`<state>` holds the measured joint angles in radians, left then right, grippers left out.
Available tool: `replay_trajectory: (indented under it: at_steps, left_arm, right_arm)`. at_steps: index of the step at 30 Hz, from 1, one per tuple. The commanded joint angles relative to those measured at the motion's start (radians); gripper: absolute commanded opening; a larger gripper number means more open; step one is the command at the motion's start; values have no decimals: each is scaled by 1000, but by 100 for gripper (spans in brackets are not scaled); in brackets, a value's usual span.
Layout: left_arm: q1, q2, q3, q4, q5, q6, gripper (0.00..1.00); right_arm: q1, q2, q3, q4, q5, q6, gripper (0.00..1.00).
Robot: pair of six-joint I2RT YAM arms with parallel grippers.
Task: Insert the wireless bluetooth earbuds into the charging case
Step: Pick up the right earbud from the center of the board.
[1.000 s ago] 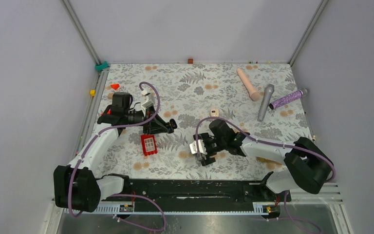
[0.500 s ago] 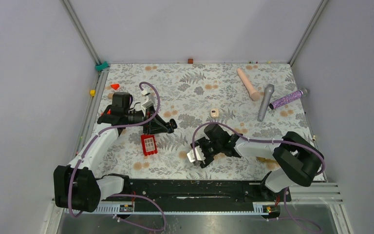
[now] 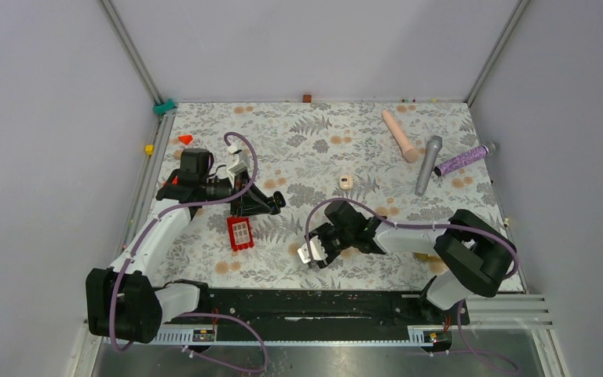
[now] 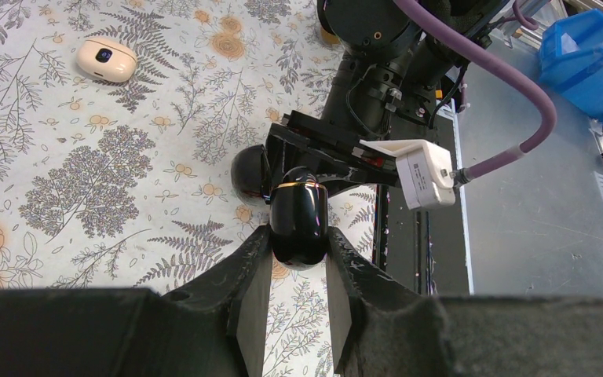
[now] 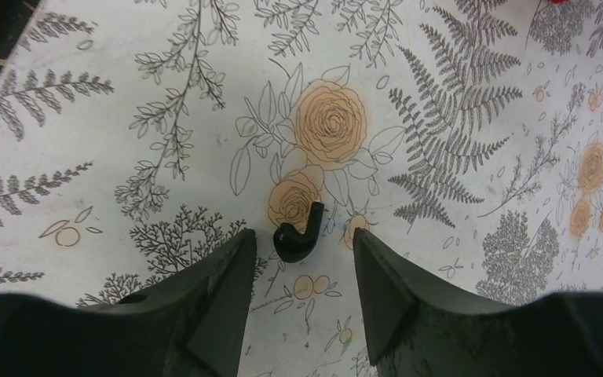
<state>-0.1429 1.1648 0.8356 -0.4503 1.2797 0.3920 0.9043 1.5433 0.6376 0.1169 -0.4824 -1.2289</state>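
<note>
Your left gripper [image 4: 298, 242] hasn't budged since a second ago. It's a little left of centre, well above the floral mat [image 3: 314, 133], clamped on the black charging case [image 4: 298, 214]. Your right gripper [image 5: 301, 245] has slid toward 9 o'clock and now sits near 6 o'clock. Its jaws are apart, straddling one black earbud [image 5: 294, 239] that lies on the mat, not touching it.

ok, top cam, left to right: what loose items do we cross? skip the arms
yellow cube → teal clip → red wedge → red block → brown cube → cream oval case → pink cylinder → grey microphone → purple glitter stick
</note>
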Motion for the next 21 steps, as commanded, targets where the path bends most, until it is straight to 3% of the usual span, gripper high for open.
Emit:
replay_trajectory:
  at_steps: [1,11,21]
  left_arm:
    - [4,-29,22,40,34,7,0]
    - [4,-32,20,40,35,8,0]
    - [3,-30,20,41,33,8,0]
  right_arm:
    - [10,40,28,-87,95,22,56]
    - [13,78,130,-313,124,45,52]
    - [52,103,143,-310,152,48,46]
